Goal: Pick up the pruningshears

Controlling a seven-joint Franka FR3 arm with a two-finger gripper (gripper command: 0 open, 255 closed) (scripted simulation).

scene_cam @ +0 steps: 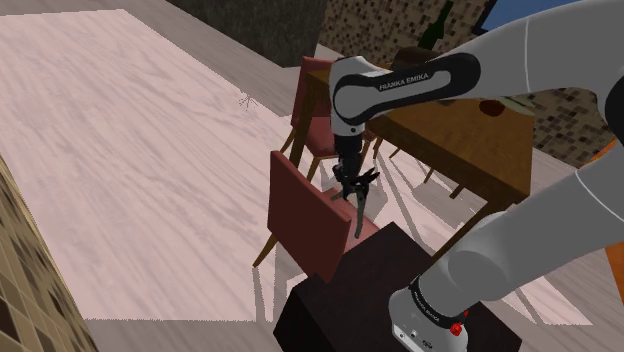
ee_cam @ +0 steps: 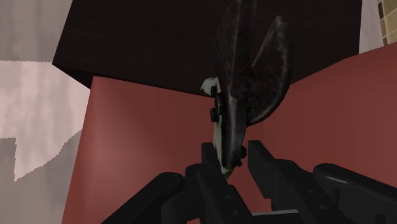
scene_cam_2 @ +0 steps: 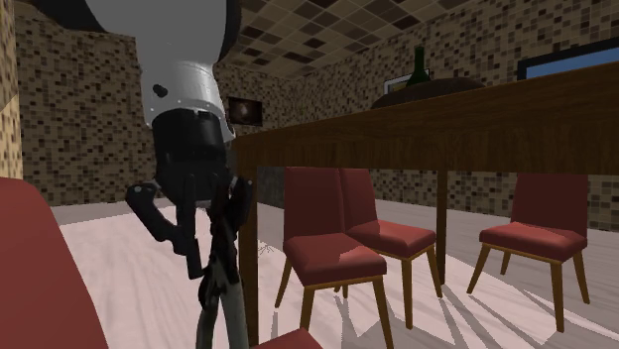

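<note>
**Pruning shears, one pair, held aloft in the claw**

Item 1: one pair of pruning shears (ee_cam: 240,76). It had two dark handles and a pale blade. The claw (ee_cam: 233,151) was closed on the blade end, one black finger pressing each side, and the handles pointed away from the hand. In the shoulder view the shears (scene_cam: 358,216) hung clear in the air, over the seat of a red chair (scene_cam: 305,215) and just beside the stand (scene_cam: 380,290).

Item 2: one white arm (scene_cam: 400,85), reaching down from above the chair.

Item 3: red chairs with wooden legs. The shoulder view showed two, the near one and a second (scene_cam: 322,112) behind it at the tabletop's edge. The second exterior view showed three (scene_cam_2: 322,243) (scene_cam_2: 392,233) (scene_cam_2: 541,228) past the tabletop's leg.

Item 4: one brown wooden tabletop (scene_cam: 470,140), well apart from the shears. It carried one dark green bottle (scene_cam_2: 420,64).

Item 5: one pale wood-grain floor (scene_cam: 120,150).
</note>
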